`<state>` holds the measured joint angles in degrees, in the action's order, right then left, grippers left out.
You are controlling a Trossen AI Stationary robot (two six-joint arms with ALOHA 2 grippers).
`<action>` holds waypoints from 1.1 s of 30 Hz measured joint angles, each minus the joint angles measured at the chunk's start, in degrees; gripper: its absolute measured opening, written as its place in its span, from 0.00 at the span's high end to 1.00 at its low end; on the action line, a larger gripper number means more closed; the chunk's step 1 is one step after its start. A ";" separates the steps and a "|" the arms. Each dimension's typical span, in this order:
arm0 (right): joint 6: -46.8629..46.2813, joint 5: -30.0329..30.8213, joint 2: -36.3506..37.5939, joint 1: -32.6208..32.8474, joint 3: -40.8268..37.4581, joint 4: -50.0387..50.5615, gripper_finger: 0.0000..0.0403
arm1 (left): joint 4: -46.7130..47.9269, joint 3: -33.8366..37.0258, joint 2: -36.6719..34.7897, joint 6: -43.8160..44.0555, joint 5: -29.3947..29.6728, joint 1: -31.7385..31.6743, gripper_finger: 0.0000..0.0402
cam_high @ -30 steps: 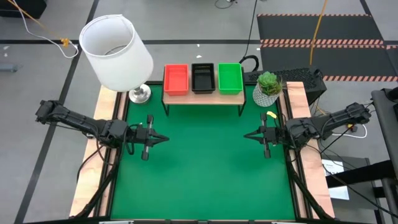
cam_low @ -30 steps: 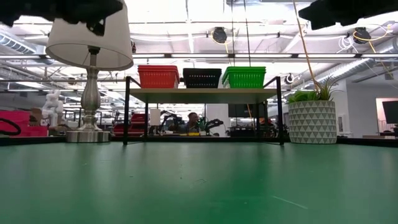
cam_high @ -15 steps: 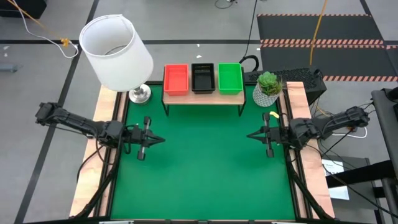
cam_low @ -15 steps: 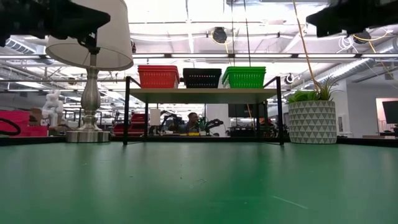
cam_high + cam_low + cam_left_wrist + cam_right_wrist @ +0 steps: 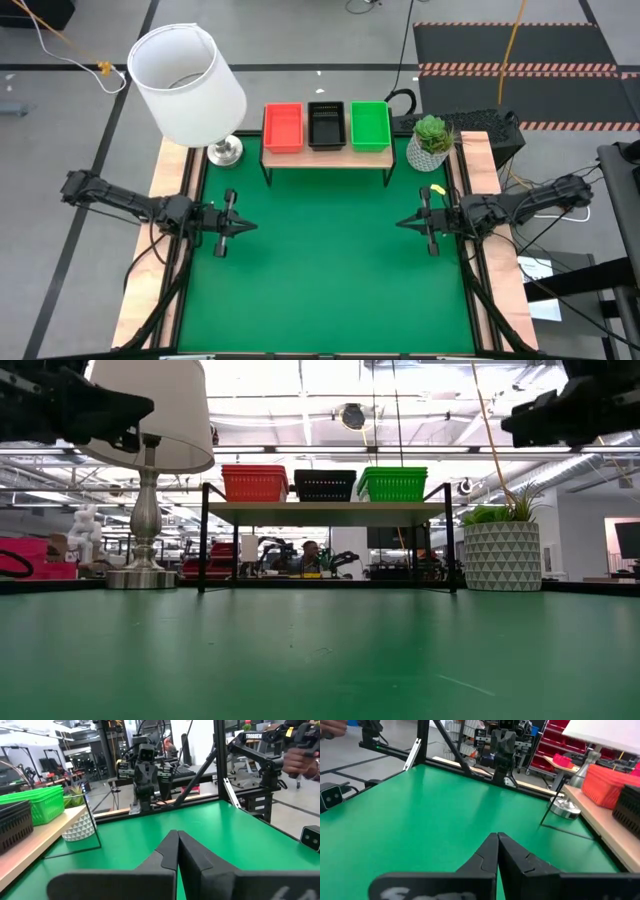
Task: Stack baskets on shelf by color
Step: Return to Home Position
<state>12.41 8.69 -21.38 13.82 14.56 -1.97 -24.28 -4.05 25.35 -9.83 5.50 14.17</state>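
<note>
- orange-red basket [image 5: 283, 127], black basket [image 5: 326, 124], green basket [image 5: 370, 124] line the shelf [image 5: 325, 159] at the table's [image 5: 330, 290] far edge; sorting looks done.
- left gripper [image 5: 238, 226], right gripper [image 5: 402, 223] near its side edges: pressed closed, empty.

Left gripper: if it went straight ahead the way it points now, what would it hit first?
Only bare green mat lies ahead of the left gripper. The first thing in line looks to be the right gripper, facing it from the opposite side. Their heights seem matched, but depth is hard to judge.
</note>
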 joint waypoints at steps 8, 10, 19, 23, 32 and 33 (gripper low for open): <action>0.20 0.02 4.21 0.00 -4.86 -0.52 1.00 | 0.28 3.53 -4.52 -1.64 -0.52 -0.02 0.99; 0.00 0.08 5.63 0.00 -6.40 -1.67 1.00 | 0.75 3.52 -5.19 -1.40 -0.55 -0.06 0.98; -1.66 0.04 13.14 0.00 -11.68 -3.33 1.00 | -0.28 3.52 -5.23 -0.52 -0.54 -0.04 0.98; -1.89 0.01 16.53 0.02 -12.23 -1.80 1.00 | -0.91 3.49 -5.23 0.01 -0.54 -0.04 0.99; -1.56 -0.20 21.34 0.02 -12.38 1.45 1.00 | -1.28 3.49 -5.25 -0.13 -0.52 -0.06 0.99; -1.35 -0.20 21.27 0.02 -12.39 1.59 1.00 | -1.29 3.49 -5.25 -0.19 -0.52 -0.06 0.99</action>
<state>11.07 8.49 -0.12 13.85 2.17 -0.38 -25.57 -0.56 20.10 -10.02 4.97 14.12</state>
